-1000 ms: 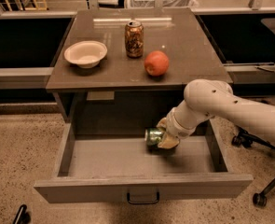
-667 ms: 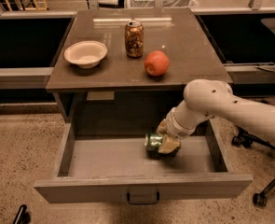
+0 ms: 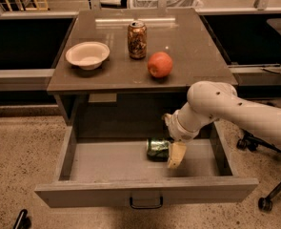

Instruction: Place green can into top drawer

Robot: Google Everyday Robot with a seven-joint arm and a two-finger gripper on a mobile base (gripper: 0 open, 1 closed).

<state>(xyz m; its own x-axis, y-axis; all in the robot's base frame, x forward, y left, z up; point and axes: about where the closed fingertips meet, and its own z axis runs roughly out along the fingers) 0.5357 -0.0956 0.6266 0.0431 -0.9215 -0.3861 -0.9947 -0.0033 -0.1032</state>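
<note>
The green can (image 3: 156,148) lies on its side on the floor of the open top drawer (image 3: 106,163), right of the middle. My gripper (image 3: 172,152) reaches down into the drawer from the right and sits against the can's right end. The white arm (image 3: 225,106) comes in from the right, under the tabletop's front edge. The drawer's dark handle (image 3: 145,204) shows at the centre of its front panel.
On the brown tabletop (image 3: 187,42) stand a white bowl (image 3: 87,54), a brown-orange can (image 3: 136,40) and a red apple (image 3: 160,64). Chair casters (image 3: 265,203) stand on the floor at the right. The pulled-out drawer juts towards the camera.
The gripper has opened and let go of the can in the drawer. The can now rests on the drawer floor.
</note>
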